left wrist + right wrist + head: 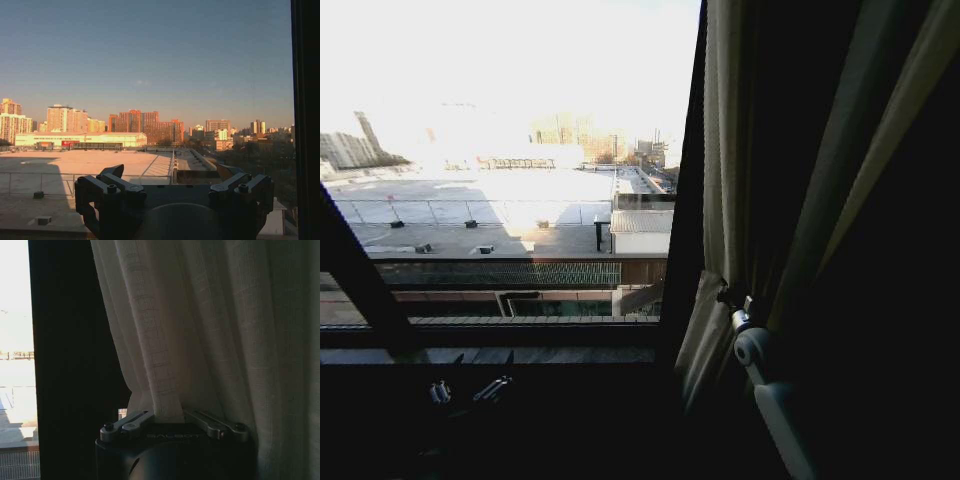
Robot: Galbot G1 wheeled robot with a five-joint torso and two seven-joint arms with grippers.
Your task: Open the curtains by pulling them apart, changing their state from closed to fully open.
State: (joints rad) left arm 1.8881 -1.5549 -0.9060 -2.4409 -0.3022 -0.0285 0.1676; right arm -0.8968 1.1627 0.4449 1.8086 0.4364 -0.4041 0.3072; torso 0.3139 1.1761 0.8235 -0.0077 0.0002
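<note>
A sheer white curtain (720,200) hangs bunched in long pleats at the right side of the window. My right gripper (735,298) is raised against its inner edge and shut on a fold of the fabric. In the right wrist view the pinched fold of the curtain (200,315) rises straight out of the right gripper (167,416). My left gripper (468,390) sits low in the dark below the window sill. In the left wrist view the left gripper (172,175) stands open with nothing between its fingers, facing the bare glass and the rooftops outside.
A dark vertical window post (685,200) stands just left of the gathered curtain, and it appears as the post (75,365) in the right wrist view. The sill (490,355) runs along the bottom of the glass. A dark slanted bar (355,270) crosses the window's lower left.
</note>
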